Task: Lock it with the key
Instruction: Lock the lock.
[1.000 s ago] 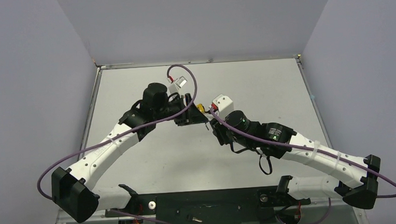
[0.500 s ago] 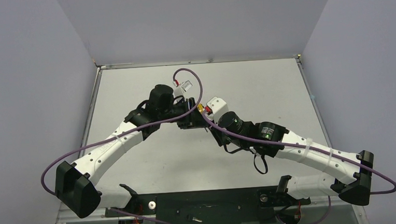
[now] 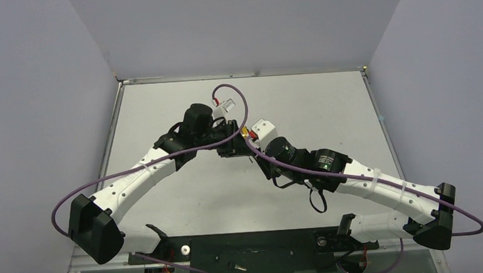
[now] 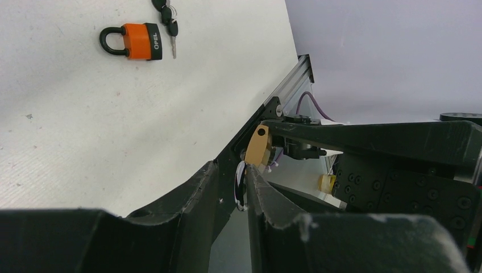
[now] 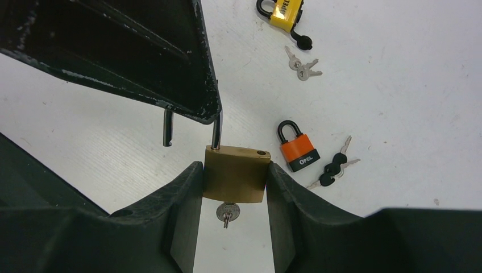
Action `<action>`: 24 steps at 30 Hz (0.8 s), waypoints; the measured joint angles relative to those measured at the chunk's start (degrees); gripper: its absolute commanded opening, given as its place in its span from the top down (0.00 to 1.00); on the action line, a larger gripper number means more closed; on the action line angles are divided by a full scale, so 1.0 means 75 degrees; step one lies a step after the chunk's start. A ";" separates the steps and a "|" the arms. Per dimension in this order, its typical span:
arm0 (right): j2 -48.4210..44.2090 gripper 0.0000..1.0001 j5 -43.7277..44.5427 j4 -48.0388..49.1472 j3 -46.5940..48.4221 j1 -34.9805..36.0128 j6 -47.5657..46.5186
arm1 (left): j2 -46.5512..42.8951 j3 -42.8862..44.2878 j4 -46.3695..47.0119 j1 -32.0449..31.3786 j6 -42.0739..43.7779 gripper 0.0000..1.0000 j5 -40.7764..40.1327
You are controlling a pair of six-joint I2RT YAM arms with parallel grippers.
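In the right wrist view my right gripper (image 5: pixel 234 166) is shut on the body of the brass padlock (image 5: pixel 236 176), held above the table. The key (image 5: pixel 227 212) sits in the keyhole on its underside, with a small ring hanging from it. The silver shackle (image 5: pixel 216 132) is open, and its free leg (image 5: pixel 168 128) hangs clear of the body. My left gripper (image 4: pixel 233 170) is closing on the shackle (image 4: pixel 241 185), with the brass body (image 4: pixel 257 149) just beyond its fingertips. In the top view the two grippers (image 3: pixel 247 147) meet at mid-table.
An orange padlock (image 5: pixel 298 148) with black-headed keys (image 5: pixel 332 169) lies on the table below; it also shows in the left wrist view (image 4: pixel 136 41). A yellow padlock (image 5: pixel 284 11) and a pair of silver keys (image 5: pixel 302 67) lie farther off.
Over the last second both arms shifted and the right gripper closed in on the left gripper. In the last half second almost nothing moved.
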 measured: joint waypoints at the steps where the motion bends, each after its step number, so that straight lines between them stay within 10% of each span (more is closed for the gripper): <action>1: 0.0003 1.00 0.0003 -0.0003 0.0000 0.0000 -0.0003 | 0.0006 -0.0026 0.0020 0.0000 -0.0009 0.80 0.0009; 11: 0.0114 0.95 0.0082 -0.0070 0.0000 -0.0003 -0.0047 | 0.0012 -0.0160 0.0297 0.0000 -0.0181 1.00 0.0189; 18: 0.0085 0.30 0.0201 0.0047 -0.0006 0.0000 -0.0137 | -0.0114 -0.0641 0.1055 0.0187 -0.0734 1.00 0.0425; 24: -0.0903 0.16 0.0405 0.1128 -0.0251 -0.0058 -0.0341 | -0.0857 -0.1026 0.1486 0.0918 -0.1472 1.00 0.0495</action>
